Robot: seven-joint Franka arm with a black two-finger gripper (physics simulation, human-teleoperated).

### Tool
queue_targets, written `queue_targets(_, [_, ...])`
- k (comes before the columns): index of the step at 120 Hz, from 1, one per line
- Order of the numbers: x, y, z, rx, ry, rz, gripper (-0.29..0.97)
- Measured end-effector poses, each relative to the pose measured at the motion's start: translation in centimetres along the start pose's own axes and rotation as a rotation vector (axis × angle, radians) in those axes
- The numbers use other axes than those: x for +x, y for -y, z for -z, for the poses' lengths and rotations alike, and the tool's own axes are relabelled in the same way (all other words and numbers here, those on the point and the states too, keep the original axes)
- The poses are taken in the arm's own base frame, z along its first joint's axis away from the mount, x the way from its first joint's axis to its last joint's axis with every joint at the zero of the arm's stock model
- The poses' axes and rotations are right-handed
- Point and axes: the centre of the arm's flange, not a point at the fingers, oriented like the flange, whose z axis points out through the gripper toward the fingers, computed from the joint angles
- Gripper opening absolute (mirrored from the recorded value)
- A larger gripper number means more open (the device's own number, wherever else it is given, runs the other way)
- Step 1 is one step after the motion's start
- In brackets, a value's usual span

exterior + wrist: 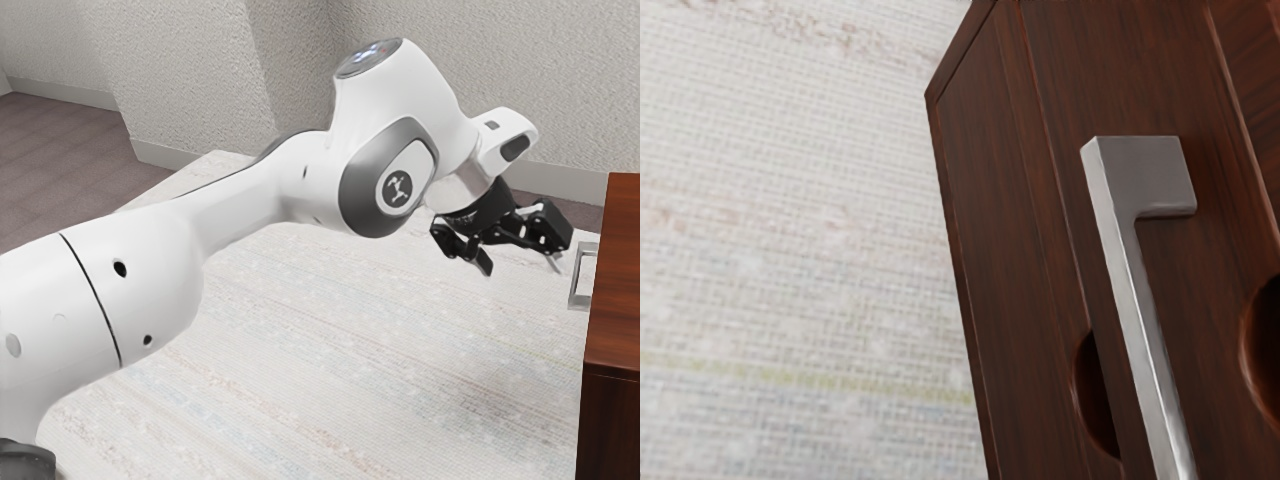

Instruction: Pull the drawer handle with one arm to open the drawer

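Note:
A dark brown wooden drawer cabinet (pixel 612 300) stands at the exterior view's right edge. Its silver bar handle (pixel 583 276) sticks out from the front toward the arm. My black gripper (pixel 522 262) hangs just short of that handle, on the exterior view's left of it, fingers spread apart with nothing between them. The wrist view looks straight at the drawer front (pixel 1020 250) and the handle (pixel 1137 300), which runs lengthwise down the wood. The drawer front sits flush with the cabinet body.
The cabinet stands on a pale woven tabletop (pixel 350 360) that stretches wide under the arm. Behind it are a textured white wall (pixel 200 60) and a brown floor (pixel 60 150). My own white arm (pixel 300 190) spans the exterior view's left half.

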Motion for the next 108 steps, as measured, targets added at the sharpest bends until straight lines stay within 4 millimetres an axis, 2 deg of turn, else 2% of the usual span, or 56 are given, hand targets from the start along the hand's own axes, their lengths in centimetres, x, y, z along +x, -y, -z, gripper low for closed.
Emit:
queue_targets(21, [0.3,0.2,-0.2,0.001,-0.002,0.001,0.67])
queue_targets(69, [0.8,-1.4,-1.4,-0.009,-0.011,-0.025,0.67])
queue_targets(91, [1.2,-0.7,-1.4,-0.007,-0.014,-0.017,0.66])
queue_targets(108, [1.1,-0.7,-1.4,-0.006,-0.012,-0.016,0.59])
